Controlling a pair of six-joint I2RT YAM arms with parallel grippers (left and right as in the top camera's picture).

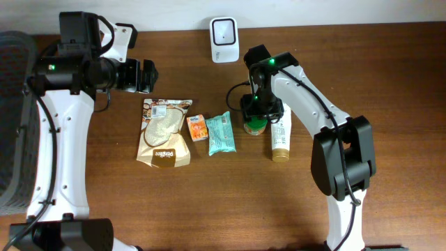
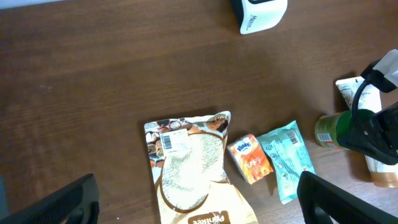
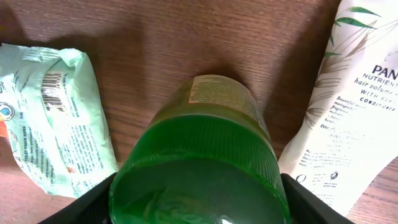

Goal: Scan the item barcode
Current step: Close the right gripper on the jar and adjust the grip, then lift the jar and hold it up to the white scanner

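A jar with a green lid [image 3: 199, 168] and a pale label stands between a teal packet and a white tube; it also shows in the overhead view [image 1: 255, 126]. My right gripper [image 3: 198, 202] is down over it, one finger against each side of the lid [image 1: 256, 111]. My left gripper [image 1: 148, 75] hovers open and empty above the table's left half, its fingertips [image 2: 68, 202] spread wide over a brown snack bag [image 2: 189, 168]. The white barcode scanner [image 1: 224, 40] stands at the table's far edge [image 2: 261, 14].
A row of items lies mid-table: the brown bag [image 1: 165, 132], an orange tissue pack [image 1: 198, 127], the teal packet [image 1: 221, 132] with its barcode up [image 3: 53, 84], and the white conditioner tube [image 1: 280, 136] just right of the jar [image 3: 348, 112]. A dark basket [image 1: 14, 118] sits at the left edge.
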